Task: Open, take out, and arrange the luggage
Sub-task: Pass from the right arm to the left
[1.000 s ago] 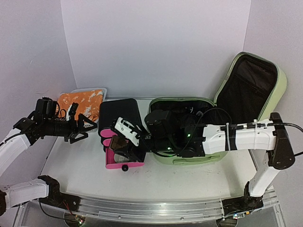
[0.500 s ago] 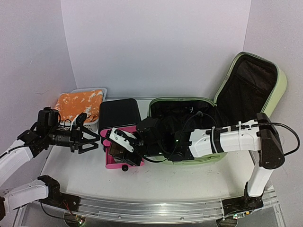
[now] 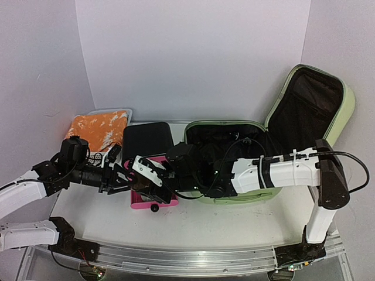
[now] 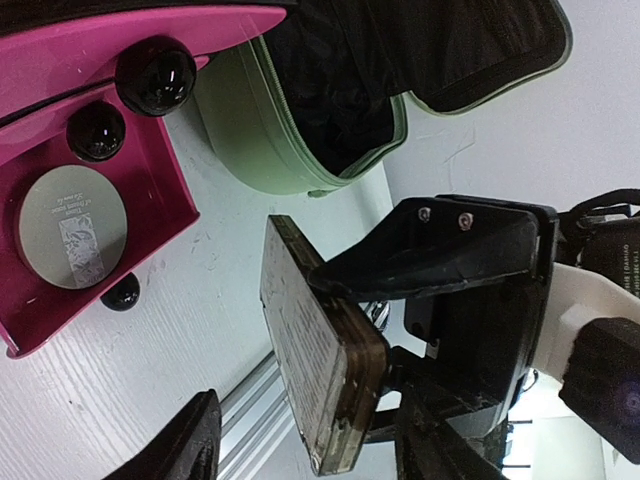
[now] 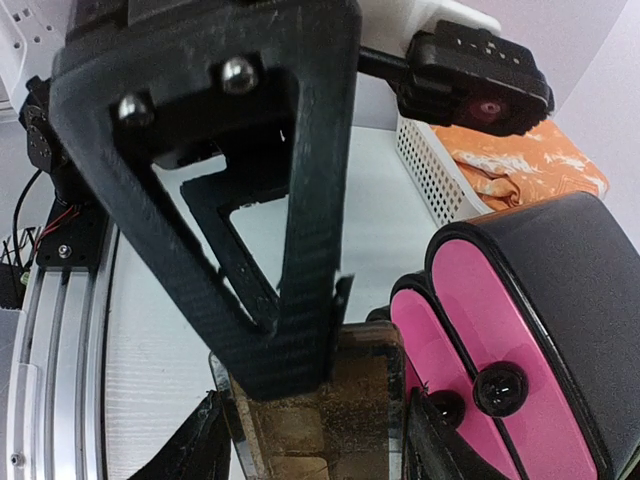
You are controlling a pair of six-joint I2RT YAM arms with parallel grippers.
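The luggage [image 3: 246, 198], a light-green suitcase, lies open at the right with its lid [image 3: 347, 99] up and its black lining showing; its shell [image 4: 262, 130] also shows in the left wrist view. My right gripper [image 3: 153, 186] reaches left from it and is shut on a flat brown case [image 5: 345, 415] beside the pink drawer fronts [image 5: 500, 300]. My left gripper [image 3: 125, 177] meets it from the left. Its jaws stand either side of that brown case [image 4: 305, 350], with a gap on one side, so it is open.
A black drawer box [image 3: 146, 140] stands left of the suitcase; its pink drawer [image 4: 160, 190] is pulled out and holds a round silver compact [image 4: 72, 225]. A white perforated basket [image 3: 124, 114] with orange cloth [image 3: 99, 129] sits at the back left.
The left arm has swung right from beside the basket to the drawer box and its jaws have narrowed around the brown case. The right gripper has shifted a little left, still holding the case.
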